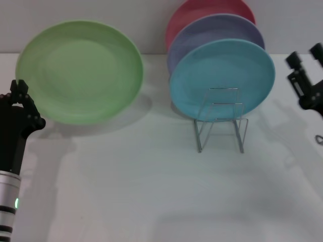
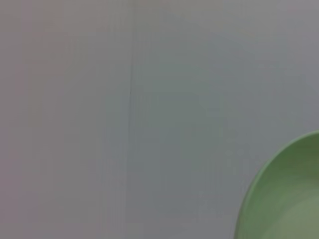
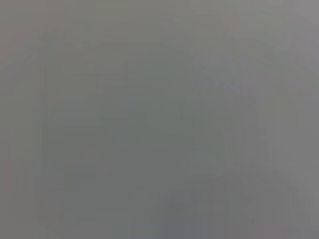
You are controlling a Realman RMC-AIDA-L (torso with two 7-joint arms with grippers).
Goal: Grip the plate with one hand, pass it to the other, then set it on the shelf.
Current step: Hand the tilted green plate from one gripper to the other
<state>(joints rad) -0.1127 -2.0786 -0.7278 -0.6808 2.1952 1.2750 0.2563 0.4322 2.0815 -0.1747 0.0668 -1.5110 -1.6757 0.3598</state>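
The light green plate (image 1: 81,70) is held up in my left gripper at the far left; its rim also shows in the left wrist view (image 2: 289,199). My left gripper (image 1: 19,86) is at the plate's lower left edge; it is closed on the rim. The silver wire shelf (image 1: 223,104) stands on the table at the middle right. My right gripper (image 1: 306,54) is open and empty at the right edge, apart from the shelf and the plates. The right wrist view shows only a plain grey surface.
A turquoise plate (image 1: 222,75) stands upright right behind the shelf's loops. A lavender plate (image 1: 212,30) and a pink plate (image 1: 202,12) stand behind it against the wall. The white table (image 1: 151,191) stretches in front.
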